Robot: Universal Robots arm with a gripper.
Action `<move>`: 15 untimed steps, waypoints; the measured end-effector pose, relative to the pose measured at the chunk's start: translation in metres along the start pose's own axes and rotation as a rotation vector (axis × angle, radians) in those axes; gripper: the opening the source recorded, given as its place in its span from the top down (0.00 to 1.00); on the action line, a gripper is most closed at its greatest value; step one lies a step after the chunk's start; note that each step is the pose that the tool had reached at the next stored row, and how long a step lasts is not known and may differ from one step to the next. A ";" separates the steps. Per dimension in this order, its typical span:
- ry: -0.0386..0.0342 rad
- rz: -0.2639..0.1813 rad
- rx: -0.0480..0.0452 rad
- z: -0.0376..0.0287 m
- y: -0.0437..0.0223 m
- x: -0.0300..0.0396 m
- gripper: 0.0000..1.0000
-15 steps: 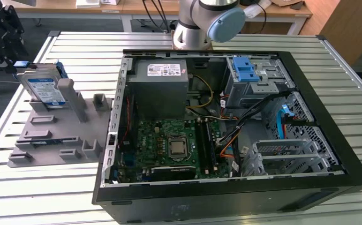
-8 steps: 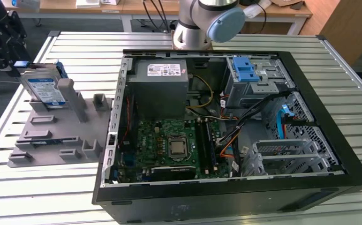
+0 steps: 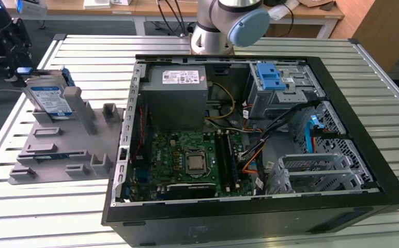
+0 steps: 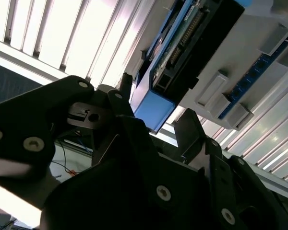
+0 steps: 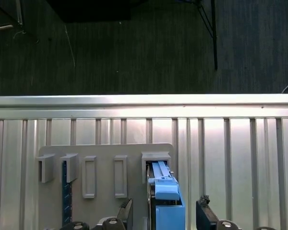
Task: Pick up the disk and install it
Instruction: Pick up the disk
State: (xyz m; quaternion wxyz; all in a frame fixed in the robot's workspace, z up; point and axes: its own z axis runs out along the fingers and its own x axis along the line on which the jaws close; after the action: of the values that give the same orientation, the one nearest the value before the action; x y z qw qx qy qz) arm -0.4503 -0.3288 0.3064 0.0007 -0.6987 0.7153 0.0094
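Disk (image 3: 50, 98) stands in rack (image 3: 51, 152) (beside case (image 3: 220, 222)).

Slatted table (image 3: 48, 206) (computer case (image 3: 220, 219), grey fixture (image 3: 48, 155))

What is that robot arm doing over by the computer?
The robot arm's end effector is at the disk, which stands upright in a grey holder on the table, beside the open computer case. Its fingers sit on either side of the disk with gaps showing, so it has not gripped it yet. The disk is not in the computer yet.
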 end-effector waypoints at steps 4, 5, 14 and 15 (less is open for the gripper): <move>0.0000 -0.001 0.0000 0.0012 0.0000 0.0015 0.42; 0.0000 -0.001 0.0000 0.0015 0.0000 0.0018 0.43; 0.0000 -0.001 0.0001 0.0056 -0.0001 0.0022 0.50; 0.0000 -0.001 0.0000 0.0065 -0.0001 0.0022 0.50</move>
State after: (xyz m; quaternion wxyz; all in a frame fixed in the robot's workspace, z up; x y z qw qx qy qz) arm -0.4503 -0.3309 0.2998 0.0008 -0.6991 0.7150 0.0094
